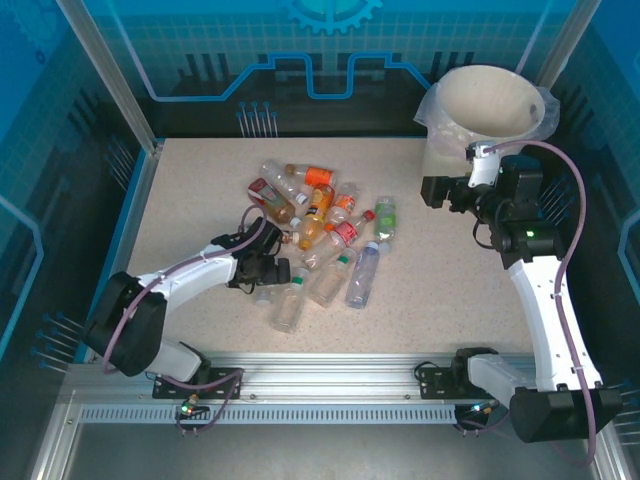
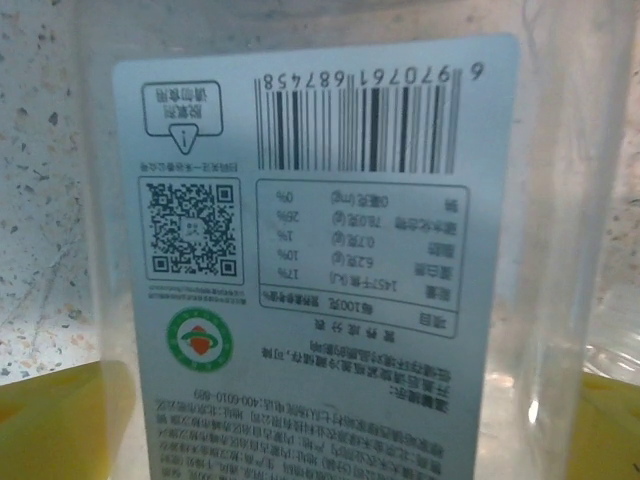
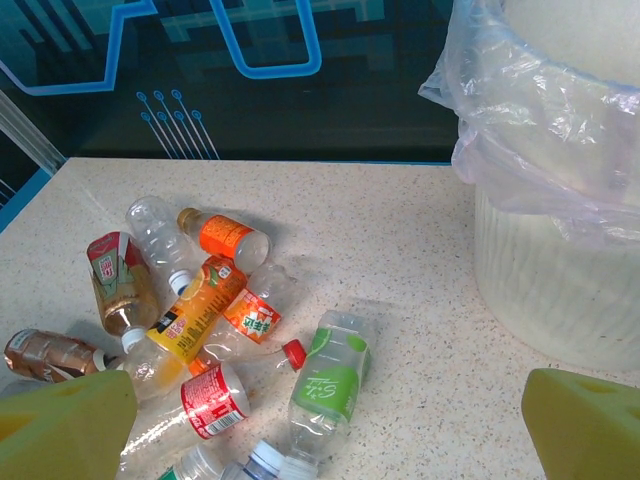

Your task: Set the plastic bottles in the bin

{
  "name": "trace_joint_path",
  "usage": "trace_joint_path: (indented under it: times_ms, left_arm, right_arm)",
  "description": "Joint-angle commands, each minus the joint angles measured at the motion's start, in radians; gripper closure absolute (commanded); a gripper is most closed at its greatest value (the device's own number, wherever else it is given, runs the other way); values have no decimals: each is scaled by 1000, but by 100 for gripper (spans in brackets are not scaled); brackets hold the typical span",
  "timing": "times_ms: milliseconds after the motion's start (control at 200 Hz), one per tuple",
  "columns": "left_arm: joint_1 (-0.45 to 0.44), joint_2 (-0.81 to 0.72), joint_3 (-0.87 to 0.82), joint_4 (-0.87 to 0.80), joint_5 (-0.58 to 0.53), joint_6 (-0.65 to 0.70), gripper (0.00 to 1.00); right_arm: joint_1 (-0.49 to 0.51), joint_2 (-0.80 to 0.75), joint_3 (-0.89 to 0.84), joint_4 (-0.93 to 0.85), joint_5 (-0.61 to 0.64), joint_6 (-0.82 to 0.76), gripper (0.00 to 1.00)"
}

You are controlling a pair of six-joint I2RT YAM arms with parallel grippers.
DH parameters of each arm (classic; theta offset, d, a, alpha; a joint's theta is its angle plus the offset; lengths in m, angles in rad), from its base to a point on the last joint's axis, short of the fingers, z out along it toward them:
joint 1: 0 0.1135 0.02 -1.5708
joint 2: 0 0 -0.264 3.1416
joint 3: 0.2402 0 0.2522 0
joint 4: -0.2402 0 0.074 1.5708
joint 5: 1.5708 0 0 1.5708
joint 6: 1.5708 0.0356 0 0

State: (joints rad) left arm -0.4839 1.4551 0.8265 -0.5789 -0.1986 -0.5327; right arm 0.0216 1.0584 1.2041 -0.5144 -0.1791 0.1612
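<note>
The plastic bottles (image 1: 320, 230) lie in a loose heap in the middle of the table, clear ones with red, orange, green and white labels or caps. My left gripper (image 1: 264, 270) is low at the heap's near-left side and stands open. One clear bottle with a pale printed label (image 2: 320, 250) lies close between its yellow fingertips (image 2: 50, 420). My right gripper (image 1: 434, 192) hovers open beside the bin (image 1: 490, 105), with nothing between its fingers (image 3: 70, 425). From the right wrist the heap (image 3: 200, 320) is at the left, and the bag-lined bin (image 3: 560, 280) at the right.
The speckled tan table (image 1: 450, 290) has bare room between the heap and the bin. Blue walls close in the back and sides. An aluminium rail (image 1: 330, 370) with both arm bases runs along the near edge.
</note>
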Motion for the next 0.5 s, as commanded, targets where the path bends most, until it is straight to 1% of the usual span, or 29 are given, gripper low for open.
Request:
trace_joint_path:
  times_ms: [0,95,255,315,385,495]
  left_arm:
    - [-5,22,-20,-5,5,-7,1]
    - [-5,41,-19,6,2,-7,2]
    - [-5,24,-16,7,1,-1,21]
    - [-7,5,-17,3,-4,2,26]
    - [-7,-30,-16,-6,-18,11,28]
    - [-8,-107,2,-22,-44,36,29]
  right_arm:
    - [15,-7,-8,11,7,20,0]
    - [17,-3,-6,10,7,23,0]
    - [25,-3,-6,10,3,24,0]
    - [30,-3,-8,10,-2,24,0]
    - [40,-3,-9,14,-11,28,0]
    - [71,-10,-19,37,-32,30,0]
